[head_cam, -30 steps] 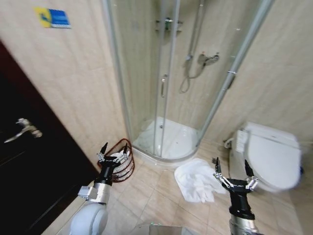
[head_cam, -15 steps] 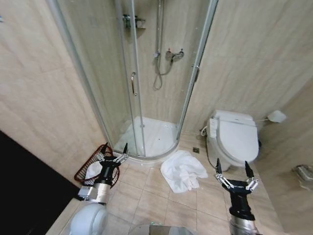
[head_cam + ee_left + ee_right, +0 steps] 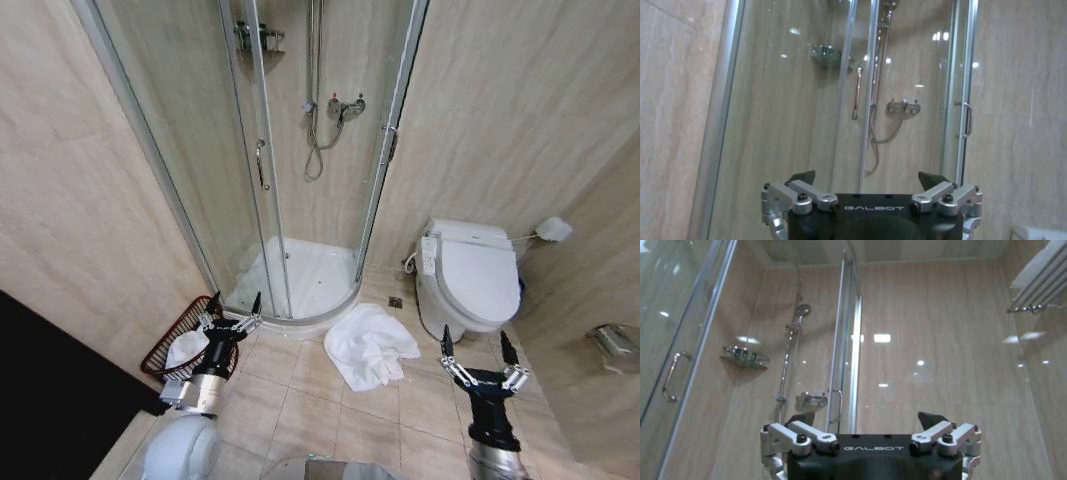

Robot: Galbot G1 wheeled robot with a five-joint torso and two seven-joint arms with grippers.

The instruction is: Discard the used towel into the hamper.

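- Head view: the used towel [image 3: 372, 345] is lying crumpled on the floor tiles [image 3: 300, 400] at about 6 o'clock from the shower stall [image 3: 300, 170], just beside its curved base and near the toilet [image 3: 470, 280], which sits at the towel's 2 o'clock.
- The hamper [image 3: 172, 345] is standing against the wall at roughly 9 o'clock from the towel, well apart from it, with something white already lying inside.
- The left gripper [image 3: 230, 318] is hovering with jaws released and empty, in front of the hamper; the right gripper [image 3: 478, 350] is hanging spread and empty at about 4 o'clock from the towel.
- The towel is looking soft, light and floppy; it will likely sag and trail, so pinching a raised fold near the middle of the heap seems the safer hold.
- Left wrist view: the left gripper [image 3: 870, 180] is facing the shower glass, jaws apart, gripping nothing; "GALBOT" is reading clearly on its body.
- Right wrist view: the right gripper [image 3: 869, 419] is pointing toward the wall, jaws apart, carrying the same "GALBOT" lettering.
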